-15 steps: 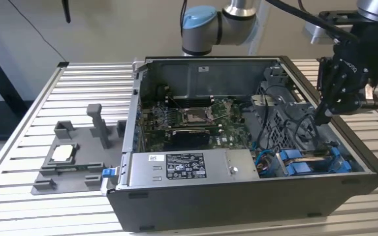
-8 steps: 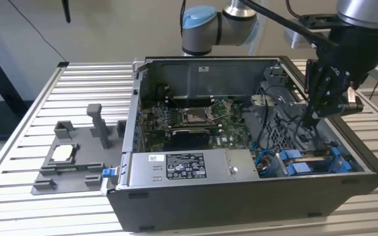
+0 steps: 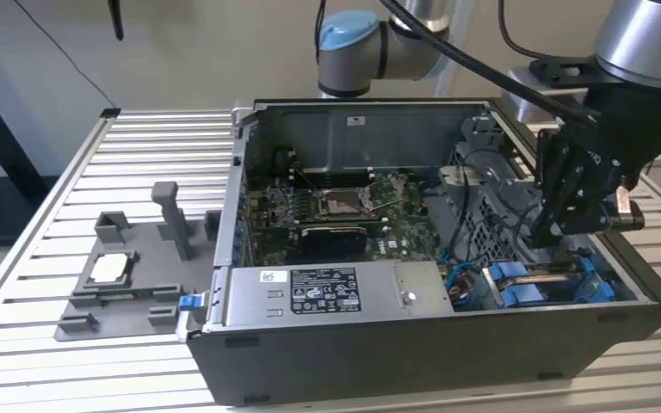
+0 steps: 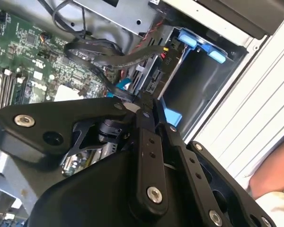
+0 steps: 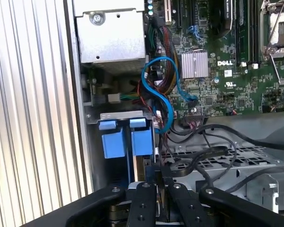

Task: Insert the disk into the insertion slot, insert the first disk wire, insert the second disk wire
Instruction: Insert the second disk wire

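Slatted alu bench, open PC case. Disk (image 3: 554,284) w/ blue carrier sits in insertion slot (image 5: 97,156), exterior view's lower right. Gripper (image 5: 159,182) fingers nearly closed, pinching thin wire end probably. Wire limp, connector fragile; grip by plug.

The computer case (image 3: 423,344) sits on the surface (image 3: 32,361), a parts holder (image 3: 124,284) at the exterior view's left, the disk (image 3: 549,284) inside its right corner.
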